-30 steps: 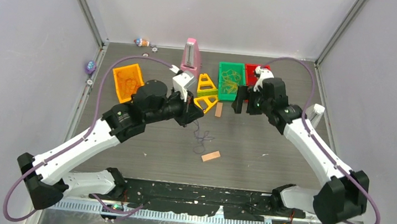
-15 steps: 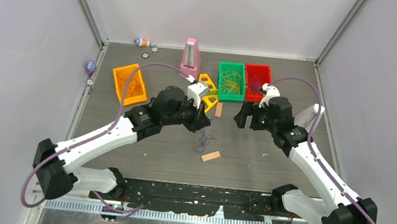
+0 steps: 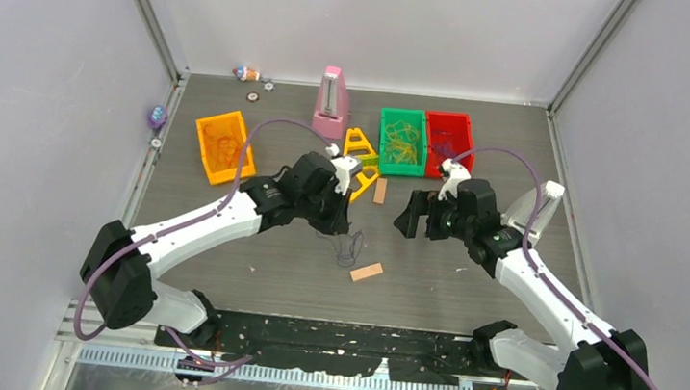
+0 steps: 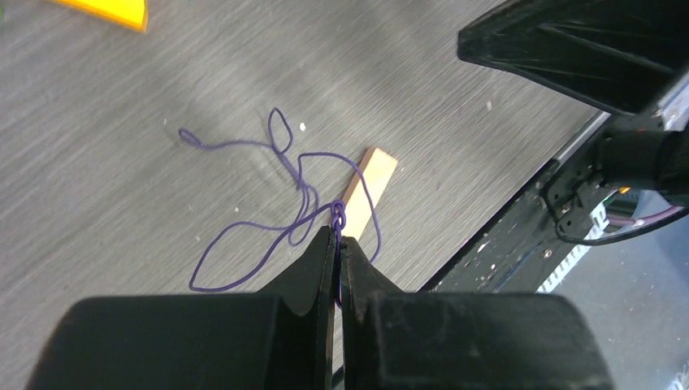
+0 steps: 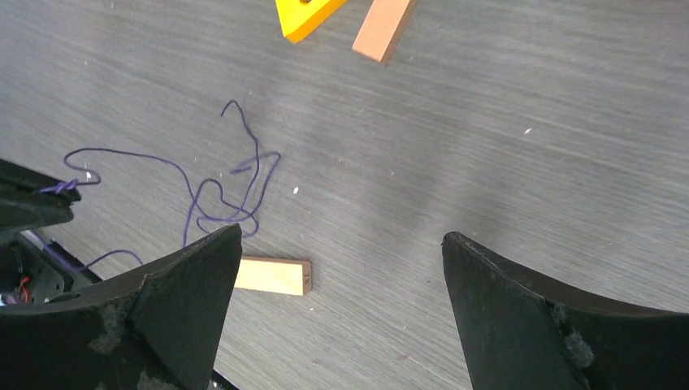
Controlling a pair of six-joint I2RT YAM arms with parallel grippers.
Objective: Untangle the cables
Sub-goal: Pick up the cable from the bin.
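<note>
Left wrist view: we find the left gripper (image 4: 337, 242) pressed together on a single dark purple cable (image 4: 338, 218), pinching it at a twisted knot right at the fingertips. From the knot the strand trails off in loose loops over the grey table (image 4: 122, 97), and one loop passes in front of a small wooden block (image 4: 370, 180). In the right wrist view the right gripper (image 5: 341, 244) has its jaws spread wide with nothing between them, above bare table. The purple loops and the block lie near its left finger. In the top external view the two grippers face each other near the middle of the table, with the cable below the left one. Along the far side stand an orange bin (image 3: 202, 151) holding orange-red strands, a green bin (image 3: 382, 141) holding yellow strands, and a red bin (image 3: 451, 116) whose contents we cannot make out.
</note>
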